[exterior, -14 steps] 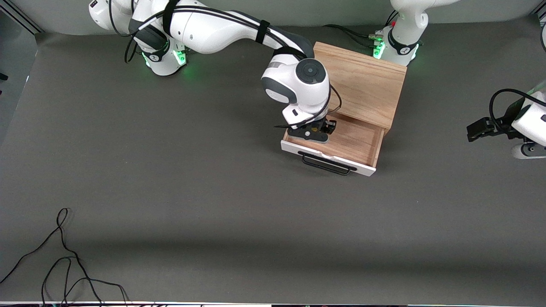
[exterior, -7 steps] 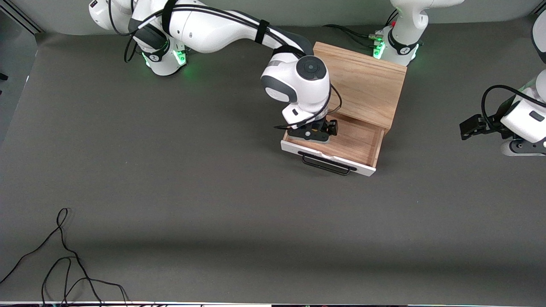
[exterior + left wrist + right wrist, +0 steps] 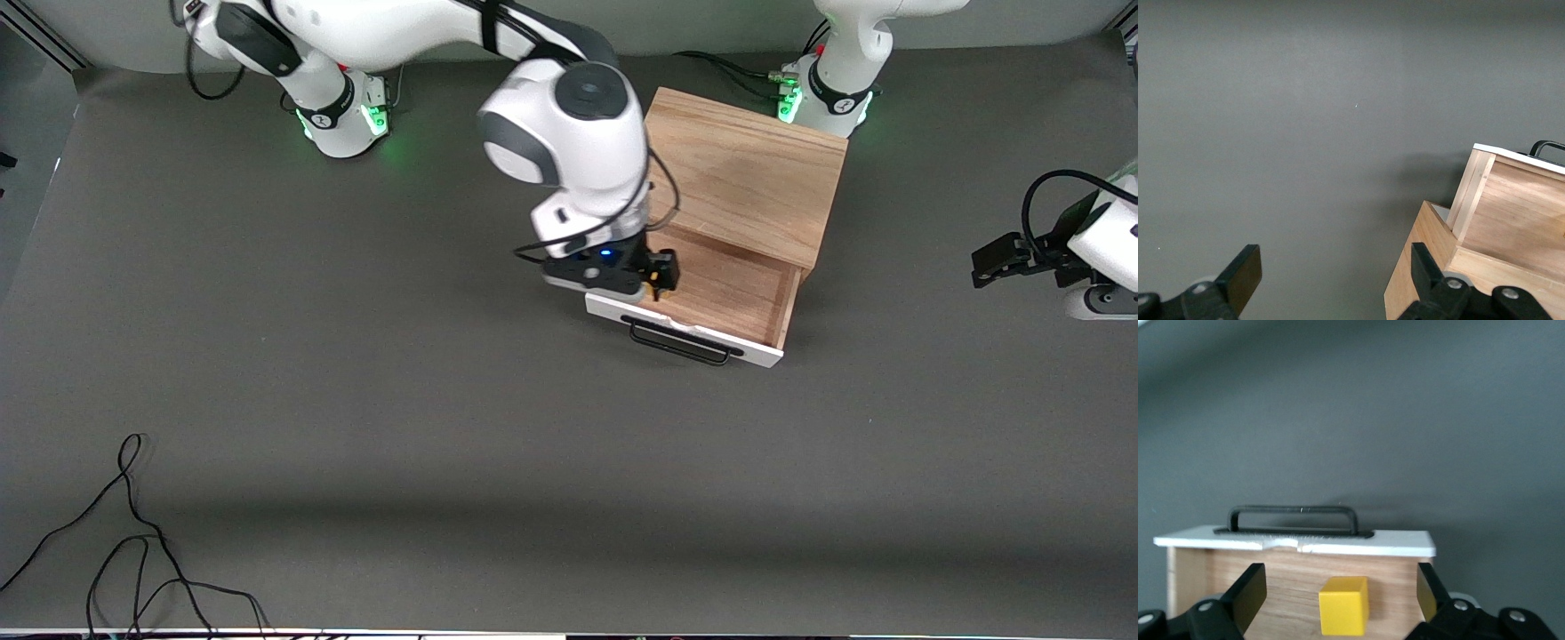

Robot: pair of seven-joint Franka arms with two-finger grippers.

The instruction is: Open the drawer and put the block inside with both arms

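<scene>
Both main steps appear done: the drawer [image 3: 711, 298] is pulled open and the block [image 3: 1344, 605] is seen lying inside it, released. The right gripper [image 3: 1338, 600] is held above it, fingers apart. The left gripper [image 3: 1328, 280], also spread, is kept waiting beside the box [image 3: 747, 173].

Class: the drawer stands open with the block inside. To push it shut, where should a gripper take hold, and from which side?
Take the black bar handle on the drawer's white front. Come from the front-camera side: the bar stands clear of the panel, leaving a gap for a finger.
</scene>
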